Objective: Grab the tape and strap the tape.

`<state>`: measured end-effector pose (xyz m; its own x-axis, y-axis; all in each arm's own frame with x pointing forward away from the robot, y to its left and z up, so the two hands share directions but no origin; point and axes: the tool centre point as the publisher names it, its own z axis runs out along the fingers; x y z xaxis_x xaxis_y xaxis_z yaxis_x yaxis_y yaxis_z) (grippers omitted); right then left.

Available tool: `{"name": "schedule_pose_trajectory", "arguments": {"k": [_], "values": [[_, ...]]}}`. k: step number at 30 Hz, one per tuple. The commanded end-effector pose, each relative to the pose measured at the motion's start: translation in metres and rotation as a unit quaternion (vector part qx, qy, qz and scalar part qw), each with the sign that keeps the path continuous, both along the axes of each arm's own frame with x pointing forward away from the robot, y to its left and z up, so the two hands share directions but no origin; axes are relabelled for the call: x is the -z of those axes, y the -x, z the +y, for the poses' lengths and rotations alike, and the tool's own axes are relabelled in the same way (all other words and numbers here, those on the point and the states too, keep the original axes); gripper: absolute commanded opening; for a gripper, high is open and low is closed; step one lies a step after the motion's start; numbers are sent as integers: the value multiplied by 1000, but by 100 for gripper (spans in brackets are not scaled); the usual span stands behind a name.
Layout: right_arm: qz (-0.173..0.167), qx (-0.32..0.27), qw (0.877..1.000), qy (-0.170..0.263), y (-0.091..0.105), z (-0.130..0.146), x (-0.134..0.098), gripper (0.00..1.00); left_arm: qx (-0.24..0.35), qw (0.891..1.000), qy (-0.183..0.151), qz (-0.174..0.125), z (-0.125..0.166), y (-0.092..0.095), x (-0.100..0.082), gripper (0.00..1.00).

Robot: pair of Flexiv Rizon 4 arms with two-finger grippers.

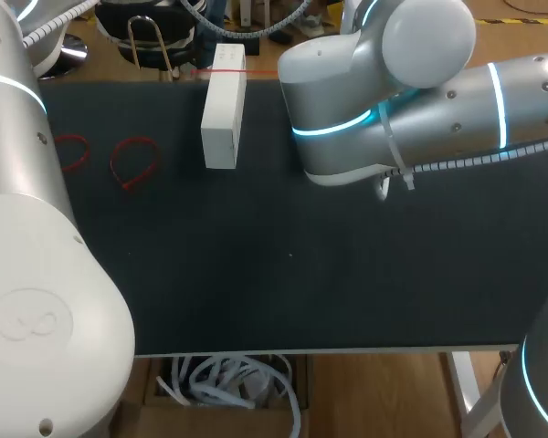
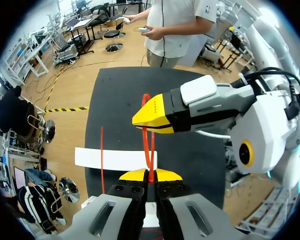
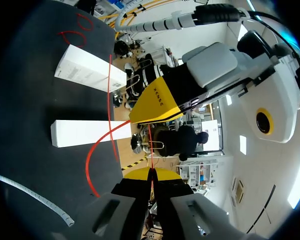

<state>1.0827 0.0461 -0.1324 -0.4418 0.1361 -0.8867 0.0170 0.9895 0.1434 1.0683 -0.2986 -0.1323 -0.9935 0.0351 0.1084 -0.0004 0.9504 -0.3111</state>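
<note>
The tape is a thin red strap (image 2: 151,149). My left gripper (image 2: 150,175) is shut on one end of it, above the black table. Just ahead, my right gripper (image 2: 151,118) pinches the same strap, which loops up behind its yellow tips. In the right wrist view my right gripper (image 3: 151,174) is shut on the strap (image 3: 98,148), which curves down over the table, and my left gripper (image 3: 157,102) faces it closely. In the head view my right arm (image 1: 384,109) hides both grippers; a red strand (image 1: 230,70) crosses the far end of a white box.
A long white box (image 1: 224,119) lies at the table's far middle, below the grippers (image 2: 115,157). A second white box (image 3: 90,75) shows in the right wrist view. Two loose red loops (image 1: 132,162), (image 1: 70,151) lie at the far left of the table (image 1: 283,274).
</note>
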Motion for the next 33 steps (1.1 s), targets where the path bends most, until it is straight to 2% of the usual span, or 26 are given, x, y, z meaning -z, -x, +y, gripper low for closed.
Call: {"name": "schedule_pose_trajectory", "arguments": {"k": [1,33], "values": [[3,-2,1000,3,-2,3,-1,0,0,1000,-3,1,-1,-1,-1,0],[10,-3,1000,-3,2,15,6,0,0,1000,-3,1,-1,-1,-1,0]]}}
